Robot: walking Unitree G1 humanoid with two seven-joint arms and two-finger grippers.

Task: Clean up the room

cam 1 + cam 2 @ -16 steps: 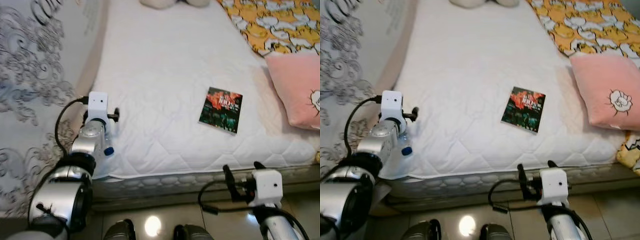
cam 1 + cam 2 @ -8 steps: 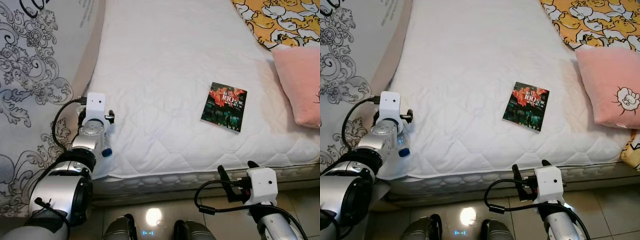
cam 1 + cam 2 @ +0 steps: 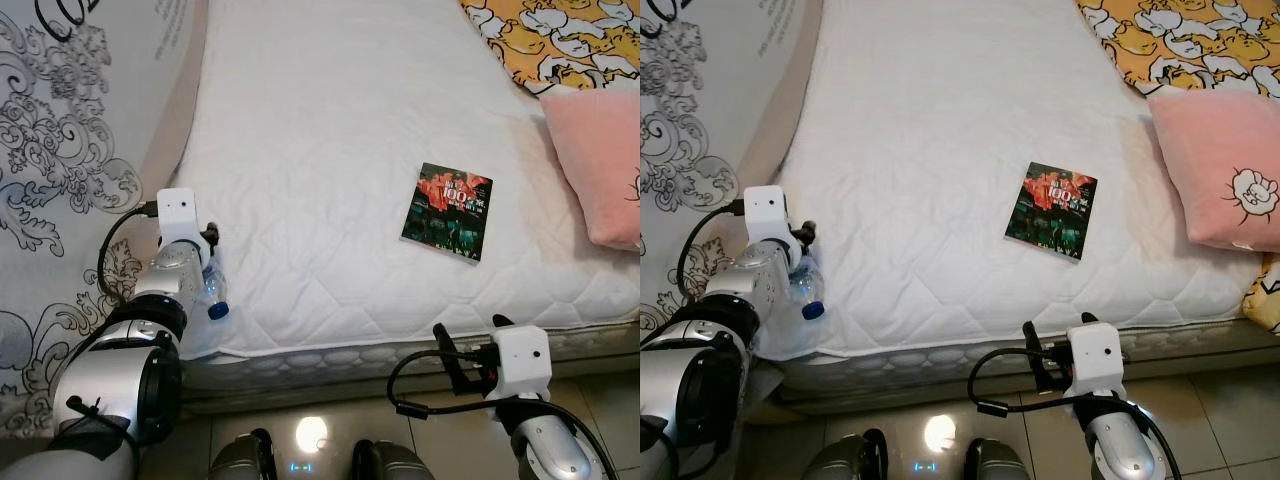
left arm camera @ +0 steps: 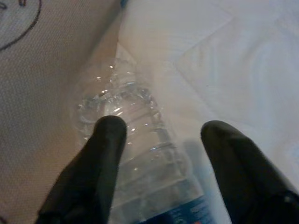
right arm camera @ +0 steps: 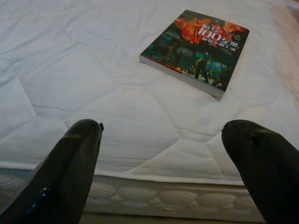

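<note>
A white quilted mattress [image 3: 330, 150] runs ahead of the robot, with a patterned wall [image 3: 70, 150] along its left side. A clear plastic bottle [image 3: 802, 285] with a blue cap lies at the mattress's near left corner, against the wall side. The left gripper [image 4: 161, 135] sits over it, fingers spread, the left one over the bottle's body and the right one to the right of it; whether either finger [image 4: 105, 154] actually touches the plastic is hard to tell (the wrist picture is soft and dim). A dark book [image 3: 447, 211] with a red cover design lies flat near the middle of the mattress, well apart from the bottle. The right gripper [image 5: 168, 135] hangs off the foot edge, fingers wide apart, empty. A pink pillow [image 3: 1215, 165] and a yellow cartoon-print blanket [image 3: 560, 35] are both cut off at the right edge.
</note>
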